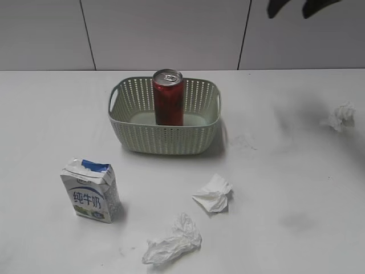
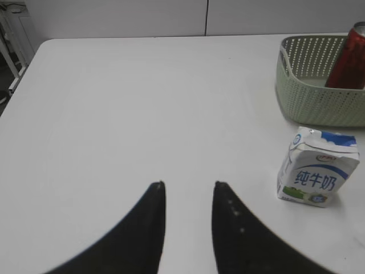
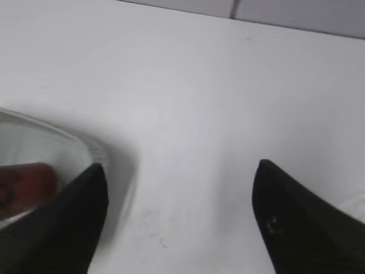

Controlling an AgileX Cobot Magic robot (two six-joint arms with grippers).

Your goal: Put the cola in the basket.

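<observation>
The cola, a tall red can with a silver top, stands upright inside the pale green basket at the middle back of the table. Nothing holds it. My right gripper is open wide and empty, above bare table just right of the basket, whose rim and the can show at the left edge. Its dark fingertips show at the top right of the exterior view. My left gripper is open and empty over the table's left, far from the basket and the can.
A white-and-blue milk carton stands front left, also in the left wrist view. Crumpled white tissues lie in front of the basket, at the front edge and at the far right.
</observation>
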